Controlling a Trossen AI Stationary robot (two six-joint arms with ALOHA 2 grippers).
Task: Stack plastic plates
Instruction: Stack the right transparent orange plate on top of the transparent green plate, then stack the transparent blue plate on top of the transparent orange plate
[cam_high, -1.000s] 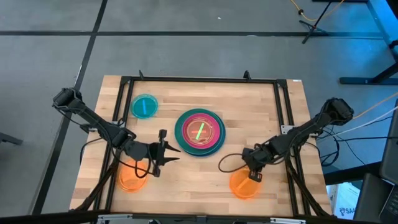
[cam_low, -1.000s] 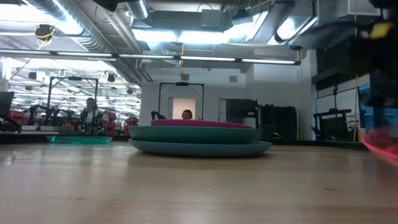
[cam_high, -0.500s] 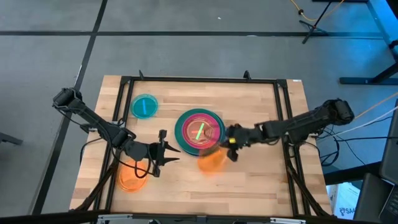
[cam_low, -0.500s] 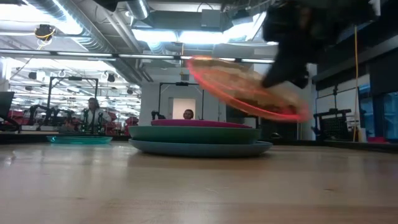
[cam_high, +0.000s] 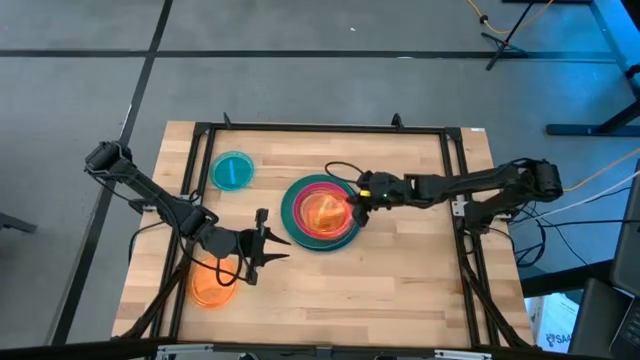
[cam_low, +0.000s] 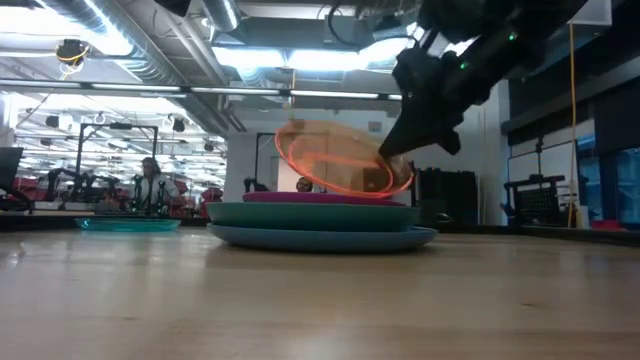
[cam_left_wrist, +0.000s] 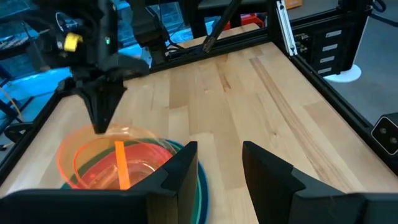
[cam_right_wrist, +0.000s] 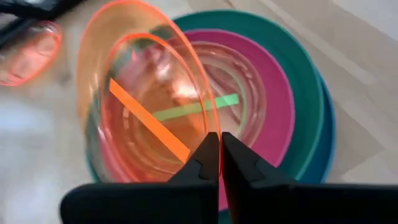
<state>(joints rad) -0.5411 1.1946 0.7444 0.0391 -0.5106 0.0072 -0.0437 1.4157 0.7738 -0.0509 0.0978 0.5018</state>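
Observation:
A stack of plates sits mid-table: blue lowest, then teal, then magenta, with a small pink plate in it. My right gripper is shut on a translucent orange plate above that stack. My left gripper hangs open near the table's left front, touching nothing. A second orange plate lies flat on the table under the left arm. A cyan plate lies flat toward the far left. My right gripper pinches the orange plate's rim between its two fingers, on the side toward the table's right. The fingers slant down from the right. The plate is tilted over the stack; I cannot tell whether its low edge touches the magenta plate.
A black metal frame runs around the wooden table top. Bare wood lies along the near side and on the right. Cables trail off the right arm. People show in the room beyond the table.
My right gripper has lifted the orange plate off the table's near right part and carried it left and toward the far edge, over the stack. The plate has tipped from flat to tilted. The left arm has kept still.

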